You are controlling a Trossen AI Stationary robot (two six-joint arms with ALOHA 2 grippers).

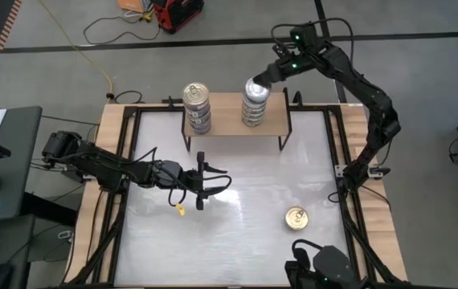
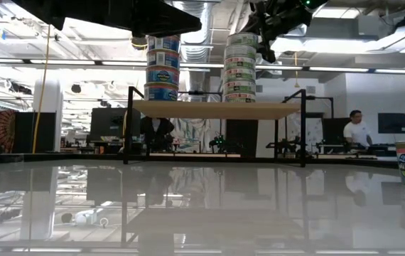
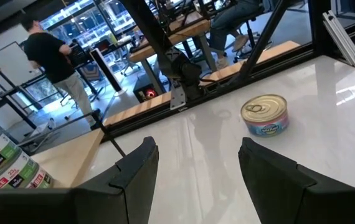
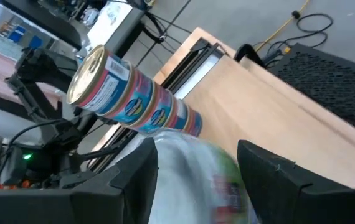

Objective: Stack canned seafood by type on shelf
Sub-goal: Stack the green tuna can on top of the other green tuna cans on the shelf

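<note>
On the light-wood shelf [image 1: 237,120] stand two stacks of cans: a gold-topped stack [image 1: 197,106] with blue labels on the left and a silver-topped stack [image 1: 254,108] with green labels on the right. My right gripper [image 1: 263,80] is at the top of the silver stack, part open at its topmost can [image 4: 196,177]. One gold-topped can [image 1: 296,217] stands alone on the white table and also shows in the left wrist view [image 3: 265,115]. My left gripper [image 1: 213,186] hovers open over the table's middle, touching nothing. My right gripper does not hold the topmost silver-topped can. It reaches in from the far right, slanting down. The can sits level at the top of the green-labelled stack [image 2: 243,40]; whether it rests on the can below, I cannot tell.
The shelf stands on thin black legs [image 2: 127,124] at the table's far edge. Black frame rails [image 1: 124,160] run along the table's sides. The white tabletop [image 1: 237,233] stretches between the shelf and the lone can. People and desks [image 2: 357,128] show beyond the table.
</note>
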